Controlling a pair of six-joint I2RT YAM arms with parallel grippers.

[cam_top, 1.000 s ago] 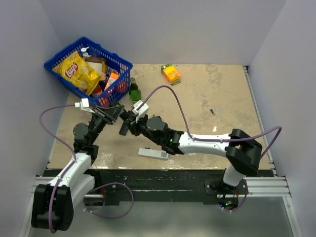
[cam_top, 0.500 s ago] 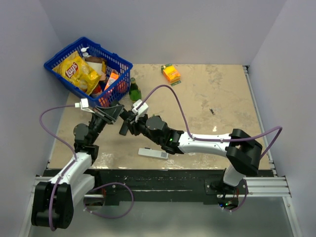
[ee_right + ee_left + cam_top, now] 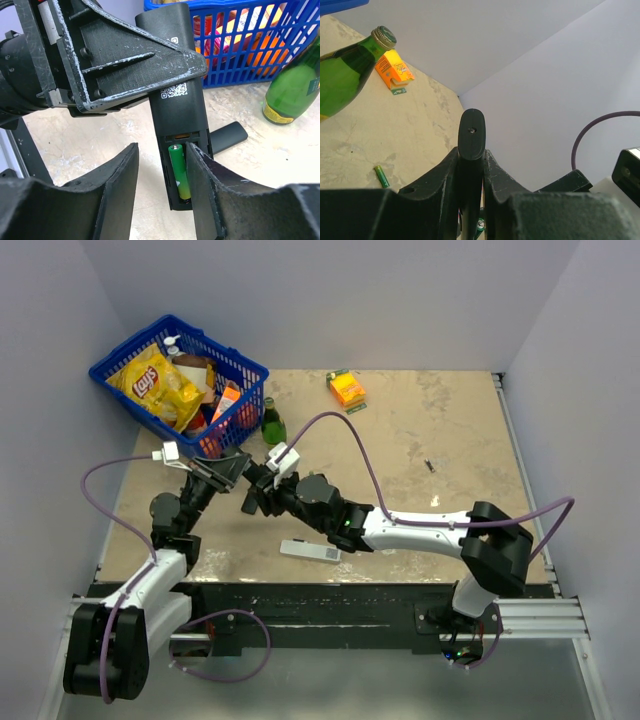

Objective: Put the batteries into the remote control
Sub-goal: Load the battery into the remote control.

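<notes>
My left hand (image 3: 471,166) is clamped on the remote control (image 3: 177,100), which it holds above the bench (image 3: 395,130) with the battery bay uncovered. My right hand (image 3: 161,165) has its jaws partly apart, grips nothing, and straddles the bay end. One battery (image 3: 179,170) sits in the bay. A spare battery (image 3: 381,176) lies on the bench.

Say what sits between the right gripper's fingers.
The right wrist view shows the open battery bay of the remote there, with one green battery seated in it.
</notes>
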